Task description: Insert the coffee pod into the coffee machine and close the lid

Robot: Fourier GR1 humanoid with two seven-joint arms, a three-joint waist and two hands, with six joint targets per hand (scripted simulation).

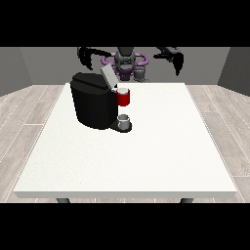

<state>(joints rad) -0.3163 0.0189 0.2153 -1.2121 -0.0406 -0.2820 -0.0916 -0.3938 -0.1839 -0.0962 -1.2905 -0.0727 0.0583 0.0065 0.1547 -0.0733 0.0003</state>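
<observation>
A black coffee machine stands on the white table at the view's left of centre. Its grey lid is tilted up and open. A red part with a pale top sits at the machine's front, under the lid. Below it a small grey cup rests on the machine's base. I cannot tell whether the red part holds the coffee pod. The hand at the view's left hangs raised behind the machine, fingers pointing down and holding nothing. Off to the view's right, the other hand is also raised and empty.
The robot's torso stands behind the table's far edge. A wooden floor surrounds the table. Bare tabletop stretches in front of and to the right of the machine.
</observation>
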